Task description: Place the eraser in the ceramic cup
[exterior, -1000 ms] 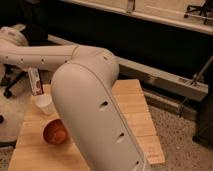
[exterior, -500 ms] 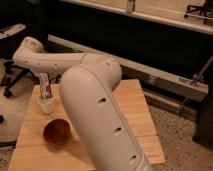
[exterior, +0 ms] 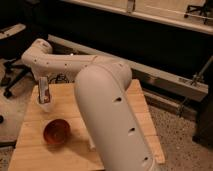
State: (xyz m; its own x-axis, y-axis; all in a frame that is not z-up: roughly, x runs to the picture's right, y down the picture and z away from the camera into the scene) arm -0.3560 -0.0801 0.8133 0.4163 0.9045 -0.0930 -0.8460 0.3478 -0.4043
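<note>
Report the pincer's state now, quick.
Pincer: closed, holding the eraser upright, at the left side of the table just above the ceramic cup.

One gripper [exterior: 43, 86] above one cup [exterior: 46, 107], one bowl [exterior: 56, 122], maybe one eraser [exterior: 44, 95]

Reaches over wood table [exterior: 140, 112] from foreground, elbow bent far left. Pinches eraser [exterior: 44, 87] upright in gripper [exterior: 44, 95], right over cup [exterior: 46, 106] at table's left side. Orange-red bowl [exterior: 56, 131] just in front of cup. Grey rail [exterior: 165, 80] behind table.
</note>
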